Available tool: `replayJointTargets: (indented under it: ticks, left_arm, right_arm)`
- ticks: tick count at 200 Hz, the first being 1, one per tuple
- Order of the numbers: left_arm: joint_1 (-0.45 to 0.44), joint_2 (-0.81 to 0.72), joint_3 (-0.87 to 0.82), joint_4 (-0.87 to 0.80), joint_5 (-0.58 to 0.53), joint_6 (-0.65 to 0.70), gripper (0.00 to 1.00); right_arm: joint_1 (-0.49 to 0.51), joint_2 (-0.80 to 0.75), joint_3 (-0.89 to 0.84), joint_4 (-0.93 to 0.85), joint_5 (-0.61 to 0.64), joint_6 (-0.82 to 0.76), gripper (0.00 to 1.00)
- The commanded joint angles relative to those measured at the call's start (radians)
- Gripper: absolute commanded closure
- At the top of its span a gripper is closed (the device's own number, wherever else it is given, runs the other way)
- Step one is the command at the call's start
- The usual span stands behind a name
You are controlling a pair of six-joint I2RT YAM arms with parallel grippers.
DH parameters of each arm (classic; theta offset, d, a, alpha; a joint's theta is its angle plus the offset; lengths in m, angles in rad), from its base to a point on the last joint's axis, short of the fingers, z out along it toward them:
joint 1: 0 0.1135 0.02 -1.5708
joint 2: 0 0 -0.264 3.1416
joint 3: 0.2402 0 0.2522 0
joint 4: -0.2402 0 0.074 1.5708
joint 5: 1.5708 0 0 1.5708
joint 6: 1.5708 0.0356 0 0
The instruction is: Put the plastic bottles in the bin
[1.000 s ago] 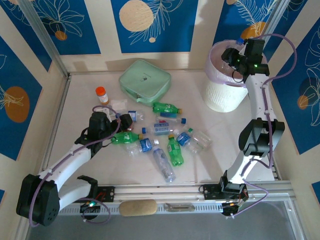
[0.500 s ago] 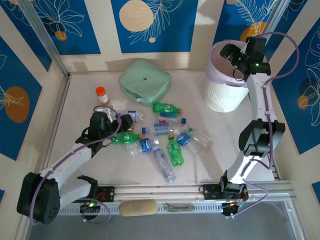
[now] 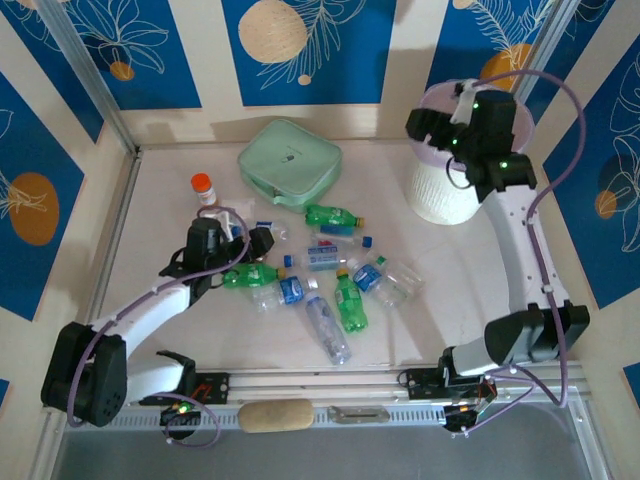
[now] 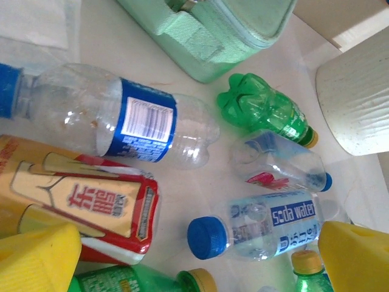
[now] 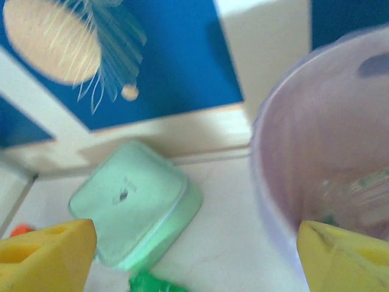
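Observation:
Several plastic bottles lie in a loose heap mid-table: a green one (image 3: pixel 333 216), a clear blue-labelled one (image 3: pixel 322 258), another green one (image 3: pixel 350 303). My left gripper (image 3: pixel 243 236) hangs open at the heap's left end. In the left wrist view its gripper (image 4: pixel 194 261) has a blue-capped soda water bottle (image 4: pixel 267 228) lying between the fingers, untouched; a clear blue-labelled bottle (image 4: pixel 140 121) and a green bottle (image 4: pixel 267 112) lie beyond. My right gripper (image 3: pixel 428 125) is open and empty over the left rim of the white bin (image 3: pixel 445 195). The right wrist view shows its gripper (image 5: pixel 194 255) beside the lilac-lined bin (image 5: pixel 292 152), a clear bottle (image 5: pixel 358 188) inside.
A mint-green zip pouch (image 3: pixel 290 160) lies at the back centre. An orange-capped pill bottle (image 3: pixel 203 187) stands at the left. A red and yellow drink can lies by my left finger. Walls close in on three sides.
My right gripper opened over the bin and the blue-capped bottle it held is gone from it. That arm then swung left to the bin's rim. The left gripper edged slightly farther.

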Motion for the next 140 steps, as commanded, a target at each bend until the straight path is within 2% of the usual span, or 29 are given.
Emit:
replayJointTargets:
  ticks: [1,35,66,140]
  left_arm:
    - [-0.035,0.025,0.072,0.019,0.035,0.040,0.00]
    - [-0.094,0.078,0.140,-0.004,0.040,0.082,0.00]
    - [-0.134,0.133,0.186,-0.016,0.056,0.102,0.00]
    - [-0.154,0.230,0.269,-0.068,0.137,0.117,0.00]
  right_arm:
    - [0.075,-0.055,-0.113,-0.087,-0.001,-0.096,0.13]
    - [0.222,-0.104,-0.264,-0.208,0.090,-0.125,0.12]
    - [0.356,-0.053,-0.323,-0.333,0.260,-0.140,0.08]
    - [0.406,0.109,-0.362,-0.534,0.320,-0.069,0.09]
